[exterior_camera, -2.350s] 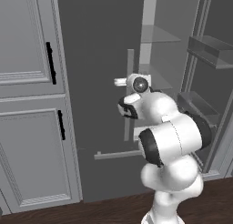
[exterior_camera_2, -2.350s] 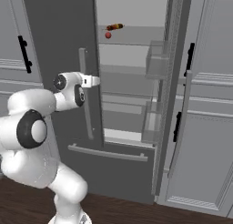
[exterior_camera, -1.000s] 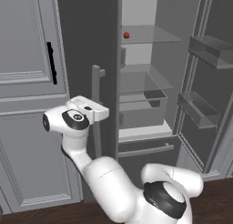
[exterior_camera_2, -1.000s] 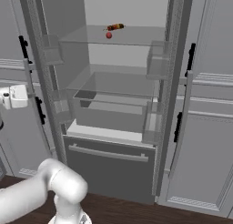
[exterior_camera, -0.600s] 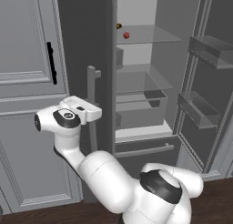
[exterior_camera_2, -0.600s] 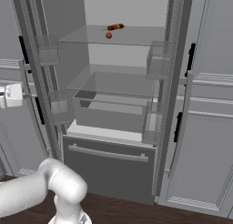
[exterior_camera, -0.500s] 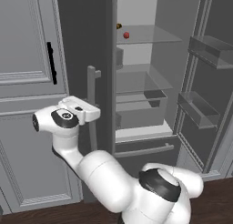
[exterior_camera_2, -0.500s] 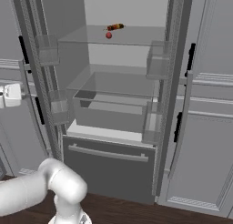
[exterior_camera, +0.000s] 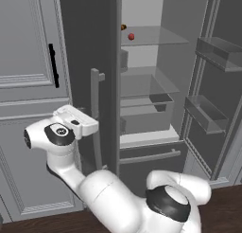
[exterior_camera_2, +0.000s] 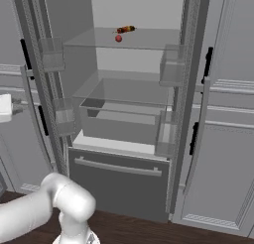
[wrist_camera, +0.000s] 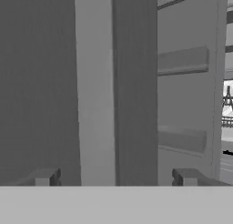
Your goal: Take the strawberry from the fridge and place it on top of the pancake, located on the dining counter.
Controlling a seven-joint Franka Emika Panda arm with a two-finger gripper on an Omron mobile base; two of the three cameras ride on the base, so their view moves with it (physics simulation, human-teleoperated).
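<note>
1. The gripper point(wrist_camera: 113, 177) is spread wide, holding nothing; its two fingertips point(wrist_camera: 43, 177) stand on either side of the pale bar handle point(wrist_camera: 95, 91) of the left fridge door point(exterior_camera: 87, 47).
2. The fridge point(exterior_camera_2: 129, 114) stands with both doors open, showing glass shelves and a clear drawer point(exterior_camera_2: 124, 116).
3. The strawberry point(exterior_camera_2: 118, 38) lies on the top glass shelf point(exterior_camera_2: 149, 39), towards the front.
4. A long dark red-and-orange item point(exterior_camera_2: 125, 29) lies just behind the strawberry.

On the top clear glass shelf point(exterior_camera_2: 134, 39) of the tall dark grey fridge point(exterior_camera_2: 119, 161): one tiny red strawberry point(exterior_camera_2: 118, 38), one elongated red-and-orange item point(exterior_camera_2: 125, 29).
</note>
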